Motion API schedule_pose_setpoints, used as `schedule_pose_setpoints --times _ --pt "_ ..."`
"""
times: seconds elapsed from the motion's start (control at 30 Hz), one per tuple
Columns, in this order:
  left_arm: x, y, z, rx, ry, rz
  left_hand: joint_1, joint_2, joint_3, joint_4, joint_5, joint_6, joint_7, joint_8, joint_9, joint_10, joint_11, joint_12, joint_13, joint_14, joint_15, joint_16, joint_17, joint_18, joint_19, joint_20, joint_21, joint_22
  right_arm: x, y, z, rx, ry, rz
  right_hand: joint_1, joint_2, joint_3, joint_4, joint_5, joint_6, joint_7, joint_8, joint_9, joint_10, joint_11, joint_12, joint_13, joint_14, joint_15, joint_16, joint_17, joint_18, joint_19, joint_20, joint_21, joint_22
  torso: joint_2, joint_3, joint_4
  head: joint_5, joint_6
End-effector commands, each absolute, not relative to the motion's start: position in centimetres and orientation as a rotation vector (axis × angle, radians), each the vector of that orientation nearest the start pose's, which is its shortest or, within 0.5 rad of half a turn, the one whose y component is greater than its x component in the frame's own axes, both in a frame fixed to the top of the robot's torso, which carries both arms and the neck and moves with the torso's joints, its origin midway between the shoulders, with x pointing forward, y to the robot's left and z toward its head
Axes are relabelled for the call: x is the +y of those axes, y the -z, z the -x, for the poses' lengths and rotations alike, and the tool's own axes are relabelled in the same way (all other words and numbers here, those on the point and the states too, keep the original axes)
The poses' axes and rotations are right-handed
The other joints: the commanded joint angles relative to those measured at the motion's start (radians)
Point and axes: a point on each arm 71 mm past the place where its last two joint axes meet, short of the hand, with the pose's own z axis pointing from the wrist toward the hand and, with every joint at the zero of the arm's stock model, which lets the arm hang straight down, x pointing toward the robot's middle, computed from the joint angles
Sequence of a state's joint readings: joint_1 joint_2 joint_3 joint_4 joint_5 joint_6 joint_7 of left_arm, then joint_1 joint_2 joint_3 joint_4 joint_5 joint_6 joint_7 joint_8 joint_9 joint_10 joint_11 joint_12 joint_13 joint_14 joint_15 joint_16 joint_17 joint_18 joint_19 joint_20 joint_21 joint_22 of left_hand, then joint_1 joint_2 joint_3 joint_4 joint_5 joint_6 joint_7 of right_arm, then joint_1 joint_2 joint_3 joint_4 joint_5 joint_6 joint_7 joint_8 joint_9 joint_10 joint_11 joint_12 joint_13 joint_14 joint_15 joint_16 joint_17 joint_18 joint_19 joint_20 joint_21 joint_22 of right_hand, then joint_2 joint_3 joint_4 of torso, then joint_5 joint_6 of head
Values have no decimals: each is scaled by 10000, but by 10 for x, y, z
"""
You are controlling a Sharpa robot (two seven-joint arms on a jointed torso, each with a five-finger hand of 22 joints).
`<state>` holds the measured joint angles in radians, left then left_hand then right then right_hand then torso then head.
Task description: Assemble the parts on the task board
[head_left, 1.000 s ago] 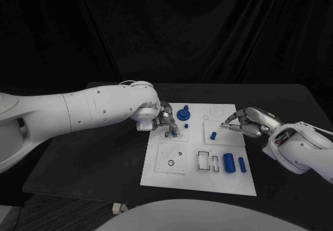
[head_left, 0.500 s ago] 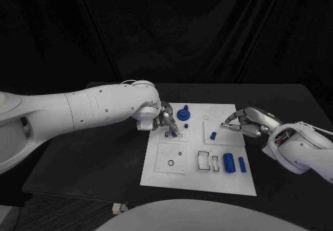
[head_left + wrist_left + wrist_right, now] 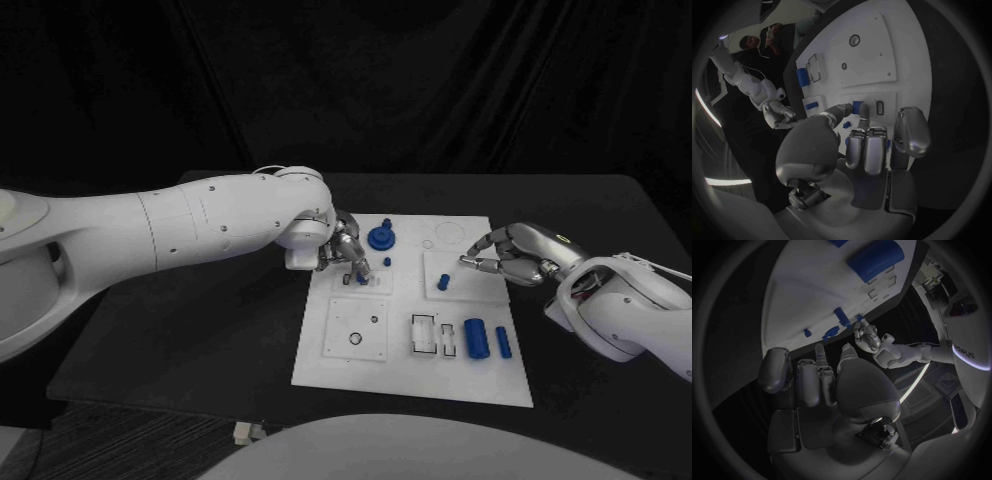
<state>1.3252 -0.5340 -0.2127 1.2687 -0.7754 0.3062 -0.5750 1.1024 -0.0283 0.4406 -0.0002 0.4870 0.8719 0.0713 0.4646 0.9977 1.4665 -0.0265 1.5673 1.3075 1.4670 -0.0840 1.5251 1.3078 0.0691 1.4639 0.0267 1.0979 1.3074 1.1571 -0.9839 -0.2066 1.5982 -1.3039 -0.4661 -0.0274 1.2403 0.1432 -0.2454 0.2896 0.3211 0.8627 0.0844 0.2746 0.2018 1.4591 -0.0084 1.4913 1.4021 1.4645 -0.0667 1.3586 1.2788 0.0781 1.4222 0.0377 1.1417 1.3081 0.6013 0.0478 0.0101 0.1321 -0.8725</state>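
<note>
Nearest on the task board (image 3: 329,365), two blue cylinders (image 3: 488,339) lie loose: small, rigid, light, probably slick plastic, so I'd pinch each across its middle. Further back, my left robot hand (image 3: 346,255) has fingertips curled around a small blue peg (image 3: 857,107) at its slot; my right robot hand (image 3: 508,258) hovers half-curled, holding nothing.

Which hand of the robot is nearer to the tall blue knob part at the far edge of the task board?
Left. The left hand is just beside the tall blue knob part, over the task board. The right hand reaches over the board's right part, farther away.
</note>
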Motion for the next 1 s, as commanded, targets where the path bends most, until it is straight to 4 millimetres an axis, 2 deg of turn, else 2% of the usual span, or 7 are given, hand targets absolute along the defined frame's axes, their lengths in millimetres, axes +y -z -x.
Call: schedule_pose_setpoints --times 0.03,0.17,0.3,1.0 --pt "132 243 -501 26233 4232 1333 28 102 1783 -1709 -23 6 -58 29 3 1043 61 35 2632 930 46 54 2379 98 -21 20 37 1596 -250 248 -433 17617 -6800 -102 63 34 -46 7 34 37 24 -15 -14 489 -16 -53 501 314 -46 -64 -11 76 -65 29 -67 1484 0 -1 0 -1 -2" --pt "131 243 -502 26140 4140 1245 19 110 1776 -1697 -73 -11 -51 17 9 1043 68 35 2632 930 51 53 2378 98 -23 23 36 1595 -250 248 -433 17630 -6809 -99 63 34 -46 7 34 37 24 -15 -14 489 -16 -53 501 314 -46 -64 -11 76 -65 29 -67 1484 -4 1 1 -8 -2" --pt "130 243 -502 26053 4096 1252 26 149 1755 -1676 -298 -51 -40 -21 28 1043 79 35 2632 930 63 54 2379 98 -30 33 37 1591 -250 248 -433 17657 -6822 -83 63 34 -46 7 34 37 24 -15 -14 489 -16 -53 501 314 -46 -64 -11 76 -65 29 -67 1484 -3 0 -3 19 -2" --pt "130 245 -502 26282 3940 1022 71 185 1771 -1690 -347 -67 -39 -45 35 1043 81 35 2632 941 65 93 2404 95 -27 36 65 1596 -250 249 -433 17711 -6833 -52 69 62 -58 2 30 31 27 -25 -20 484 -13 -58 495 308 -44 -76 -22 79 -69 32 -90 1481 -1 -1 -2 38 -2"
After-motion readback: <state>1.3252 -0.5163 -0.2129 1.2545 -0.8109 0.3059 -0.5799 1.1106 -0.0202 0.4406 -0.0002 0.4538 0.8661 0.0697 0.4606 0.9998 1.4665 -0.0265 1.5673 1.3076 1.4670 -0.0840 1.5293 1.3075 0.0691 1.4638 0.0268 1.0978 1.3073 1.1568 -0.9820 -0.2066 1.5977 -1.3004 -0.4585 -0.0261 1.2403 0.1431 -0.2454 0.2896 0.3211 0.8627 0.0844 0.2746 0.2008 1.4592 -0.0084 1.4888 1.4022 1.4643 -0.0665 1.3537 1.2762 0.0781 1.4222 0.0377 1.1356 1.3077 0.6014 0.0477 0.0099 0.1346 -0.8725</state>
